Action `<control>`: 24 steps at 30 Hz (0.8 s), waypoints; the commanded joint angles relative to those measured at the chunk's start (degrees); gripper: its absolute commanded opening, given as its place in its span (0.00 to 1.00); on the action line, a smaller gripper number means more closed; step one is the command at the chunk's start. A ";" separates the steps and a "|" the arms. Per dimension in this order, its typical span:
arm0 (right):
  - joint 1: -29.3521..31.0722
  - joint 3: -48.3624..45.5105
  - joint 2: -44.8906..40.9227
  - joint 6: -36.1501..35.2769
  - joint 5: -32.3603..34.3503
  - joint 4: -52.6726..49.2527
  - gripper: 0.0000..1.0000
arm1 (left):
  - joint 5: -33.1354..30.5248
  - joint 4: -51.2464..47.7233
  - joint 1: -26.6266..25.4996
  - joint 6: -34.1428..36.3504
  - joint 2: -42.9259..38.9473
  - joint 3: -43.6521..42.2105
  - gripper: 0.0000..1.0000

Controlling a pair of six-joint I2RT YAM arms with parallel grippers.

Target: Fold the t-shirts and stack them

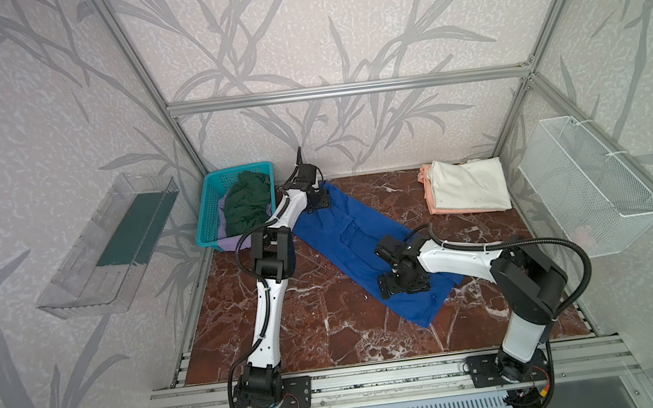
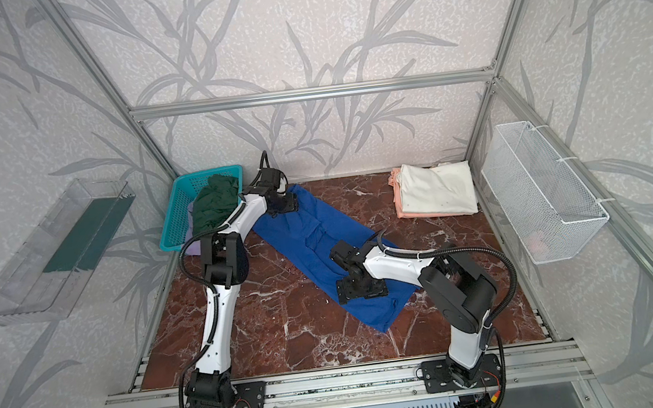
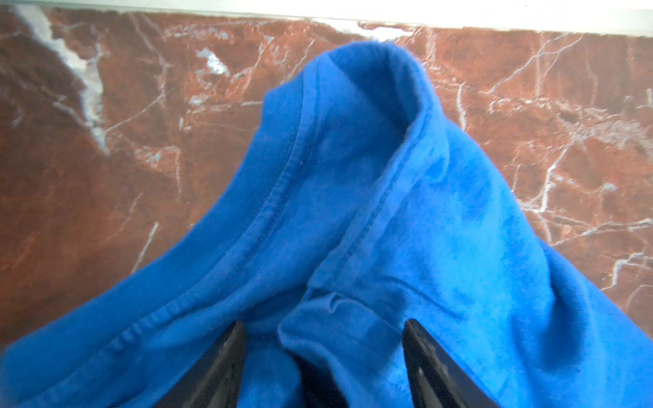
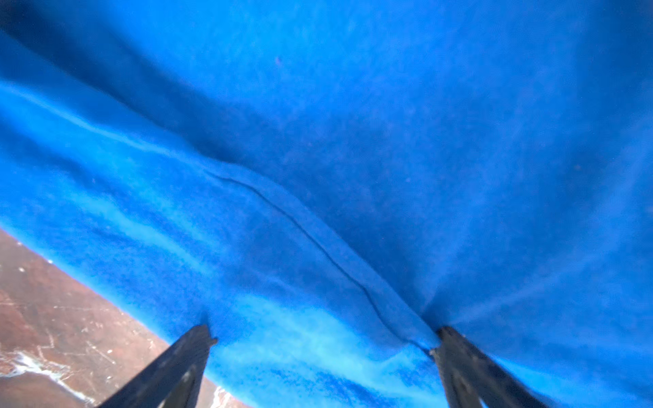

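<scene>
Right gripper (image 4: pixel 319 353) fingers wide, tips pressing blue t-shirt (image 1: pixel 352 227) near its 5 o'clock end; left gripper (image 3: pixel 323 353) half-spread astride bunched fold at 11 o'clock, not clamped. Shirt lies as diagonal strip across marble table (image 1: pixel 331 330); 2 ends covered, likely for end-to-end fold

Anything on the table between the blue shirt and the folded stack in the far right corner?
No. Between the blue shirt and the folded stack only bare marble table shows, in both top views.

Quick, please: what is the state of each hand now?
Left hand: open, tips at the blue t-shirt far end, nothing gripped.
Right hand: open wide, tips pressing its near part, nothing gripped.
</scene>
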 commanded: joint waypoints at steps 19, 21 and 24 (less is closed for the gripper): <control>6.26 2.65 2.82 0.69 -8.55 -1.62 0.99 | 10.00 -0.09 0.17 5.89 4.43 7.38 0.72; 7.01 2.76 3.01 0.82 -8.92 -0.79 0.99 | 10.72 0.16 0.17 6.35 4.42 7.49 0.72; 7.46 3.10 3.56 0.88 -9.63 -0.46 0.99 | 11.97 0.34 0.08 6.85 4.03 7.49 0.72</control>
